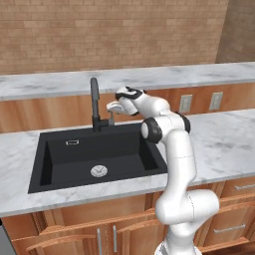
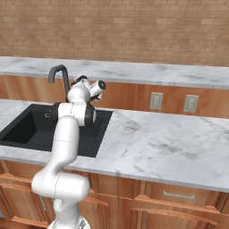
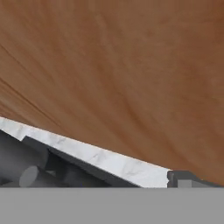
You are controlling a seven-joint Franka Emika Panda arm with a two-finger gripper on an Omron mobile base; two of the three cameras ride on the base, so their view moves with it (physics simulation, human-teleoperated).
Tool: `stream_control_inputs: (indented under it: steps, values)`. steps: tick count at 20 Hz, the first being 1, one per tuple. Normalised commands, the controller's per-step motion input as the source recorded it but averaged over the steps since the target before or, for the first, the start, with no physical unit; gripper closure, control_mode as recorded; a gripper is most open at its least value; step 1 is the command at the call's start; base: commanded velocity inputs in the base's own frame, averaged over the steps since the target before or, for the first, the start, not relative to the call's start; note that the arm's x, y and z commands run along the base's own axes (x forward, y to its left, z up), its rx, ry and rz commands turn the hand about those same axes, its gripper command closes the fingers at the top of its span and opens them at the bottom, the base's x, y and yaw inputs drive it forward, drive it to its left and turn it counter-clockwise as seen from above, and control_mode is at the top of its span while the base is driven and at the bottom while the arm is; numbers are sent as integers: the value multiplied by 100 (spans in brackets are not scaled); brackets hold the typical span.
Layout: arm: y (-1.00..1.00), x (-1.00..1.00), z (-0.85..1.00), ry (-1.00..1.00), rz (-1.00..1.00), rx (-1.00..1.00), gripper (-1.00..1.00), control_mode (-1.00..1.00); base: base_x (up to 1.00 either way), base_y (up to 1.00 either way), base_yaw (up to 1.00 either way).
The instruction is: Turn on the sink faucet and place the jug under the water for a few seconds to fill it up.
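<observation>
Beside sink faucet (image 1: 94, 102) base, tool (image 1: 112, 110) spread apart, above sink (image 1: 47, 169) rim.

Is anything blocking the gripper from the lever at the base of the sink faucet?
Nothing visible does. The open gripper hangs just right of the sink faucet, level with its lever, with no object between them. The sink below holds nothing but its drain.

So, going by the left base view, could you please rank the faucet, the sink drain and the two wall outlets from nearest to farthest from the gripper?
1. Sink faucet: just left of the open gripper.
2. Drain: below, on the sink floor.
3. Left outlet: to the right, on the wooden backsplash.
4. Right outlet: farther right.
</observation>
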Motion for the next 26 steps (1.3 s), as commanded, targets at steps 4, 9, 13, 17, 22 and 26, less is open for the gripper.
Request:
stream_control_inputs:
  steps: [4, 9, 13, 17, 22, 26]
  values:
    - [15, 39, -1, -1, -1, -10, -100, -100, 0, 0, 0]
    - [11, 44, -3, -1, -3, -11, -100, -100, 0, 0, 0]
    - [8, 17, 0, 0, 0, -10, -100, -100, 0, 0, 0]
    - [0, 20, 0, 0, 0, -8, -100, -100, 0, 0, 0]
    - [0, 8, 1, 0, 0, -1, 100, -100, 0, 0, 0]
    - [0, 0, 0, -1, 0, 0, 100, -100, 0, 0, 0]
